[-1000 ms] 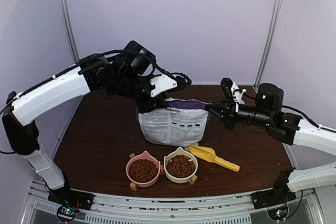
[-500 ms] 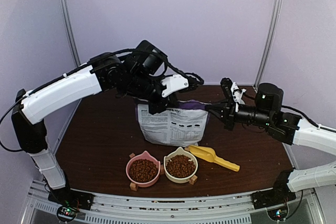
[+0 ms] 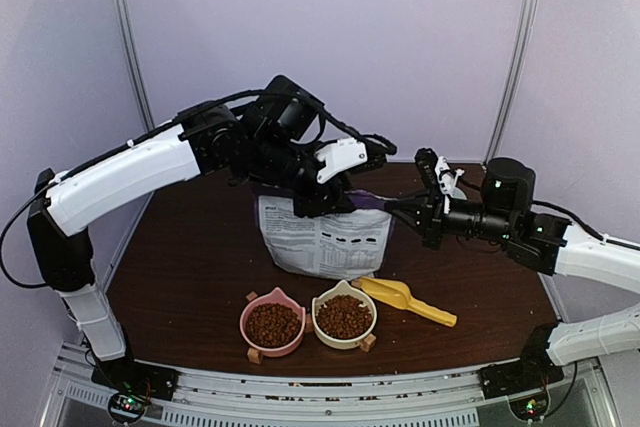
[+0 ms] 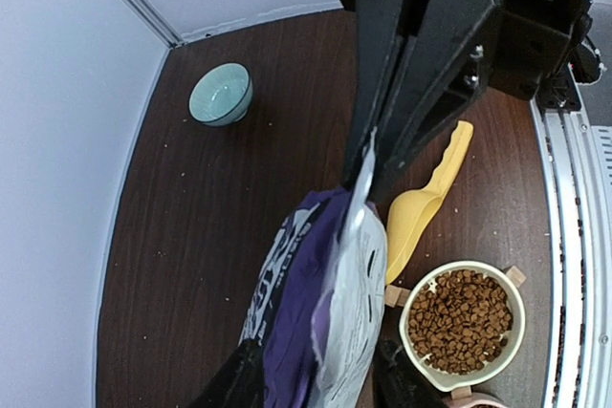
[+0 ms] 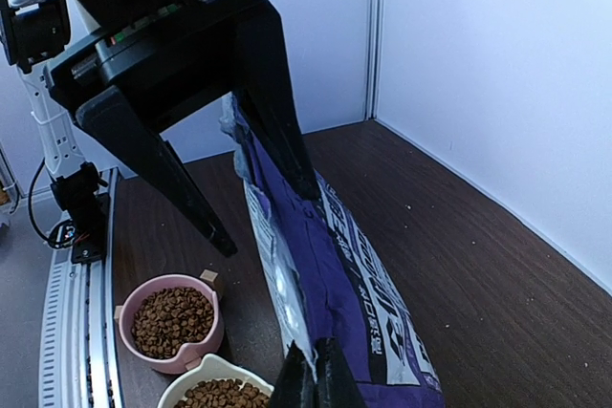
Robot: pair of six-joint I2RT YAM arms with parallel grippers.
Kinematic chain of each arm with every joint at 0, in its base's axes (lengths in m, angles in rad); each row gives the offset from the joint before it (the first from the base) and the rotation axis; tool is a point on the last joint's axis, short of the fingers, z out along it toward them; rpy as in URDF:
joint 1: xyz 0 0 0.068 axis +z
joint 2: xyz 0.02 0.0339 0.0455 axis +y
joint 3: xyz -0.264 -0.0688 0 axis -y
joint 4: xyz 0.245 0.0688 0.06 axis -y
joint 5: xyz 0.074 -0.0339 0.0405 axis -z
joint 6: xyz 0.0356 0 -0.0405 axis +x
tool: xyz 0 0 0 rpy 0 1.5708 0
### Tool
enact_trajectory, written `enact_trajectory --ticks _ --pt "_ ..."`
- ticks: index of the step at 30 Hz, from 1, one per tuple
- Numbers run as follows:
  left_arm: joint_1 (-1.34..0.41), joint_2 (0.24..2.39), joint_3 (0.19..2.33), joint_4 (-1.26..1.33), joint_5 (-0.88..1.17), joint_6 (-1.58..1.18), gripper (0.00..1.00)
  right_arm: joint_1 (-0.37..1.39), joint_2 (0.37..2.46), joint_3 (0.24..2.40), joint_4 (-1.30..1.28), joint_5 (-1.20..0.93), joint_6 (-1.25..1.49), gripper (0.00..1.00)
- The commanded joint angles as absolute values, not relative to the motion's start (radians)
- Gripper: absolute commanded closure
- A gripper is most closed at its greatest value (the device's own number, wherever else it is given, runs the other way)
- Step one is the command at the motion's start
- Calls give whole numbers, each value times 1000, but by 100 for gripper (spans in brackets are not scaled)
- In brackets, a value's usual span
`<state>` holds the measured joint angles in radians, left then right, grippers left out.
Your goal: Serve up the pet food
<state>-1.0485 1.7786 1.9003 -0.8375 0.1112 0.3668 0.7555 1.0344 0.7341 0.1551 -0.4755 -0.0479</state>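
The pet food shows as brown kibble heaped in a pink bowl (image 3: 272, 325) and a cream bowl (image 3: 344, 317) at the table's front. The purple and white food bag (image 3: 325, 239) stands upright behind them. My right gripper (image 3: 393, 209) is shut on the bag's top right corner, as the right wrist view (image 5: 314, 372) shows. My left gripper (image 3: 335, 195) hangs over the bag's top edge, open, with one finger on each side of the bag (image 4: 335, 312). No kibble inside the bag is visible.
A yellow scoop (image 3: 405, 299) lies on the table right of the cream bowl. A small teal bowl (image 4: 221, 95) stands near the back left corner in the left wrist view. Walls close the table at the back and sides.
My left arm has moved right along the bag's top towards the right gripper, its jaws now astride the edge. The right gripper has kept its hold; the bag's top shifted slightly left.
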Motion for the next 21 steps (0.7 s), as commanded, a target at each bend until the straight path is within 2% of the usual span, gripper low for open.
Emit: enact_trajectory --ticks 1,3,6,11,12,13,14,15,16,17,18,21 --pt "-1052 1817 1937 -766 165 341 60 780 1061 781 244 -509 -23 100" --pt "-1052 1827 1939 -765 171 341 67 788 1074 784 254 -511 -18 100" --pt "-1052 1833 1934 -764 169 345 100 792 1081 786 274 -510 -12 100" --pt "-1052 1830 1924 -760 180 346 100 793 1086 785 285 -509 -10 100" --pt "-1052 1831 1922 -751 182 341 94 794 1087 784 286 -510 -9 100" --pt "-1052 1831 1921 -743 191 335 81 793 1089 784 287 -511 -8 100" --pt "-1052 1831 1919 -735 202 330 74 793 1090 784 288 -511 -7 100" --pt "-1052 1832 1917 -725 211 325 72 793 1092 784 290 -511 -5 100" --pt "-1052 1831 1914 -717 218 321 73 793 1094 783 292 -510 -4 100" --pt "-1052 1832 1913 -714 219 321 84 795 1093 783 293 -506 -3 100" --pt "-1052 1830 1912 -714 212 323 100 795 1091 782 293 -495 -4 100" --pt "-1052 1816 1895 -714 162 337 100 795 1074 768 296 -466 -12 100"
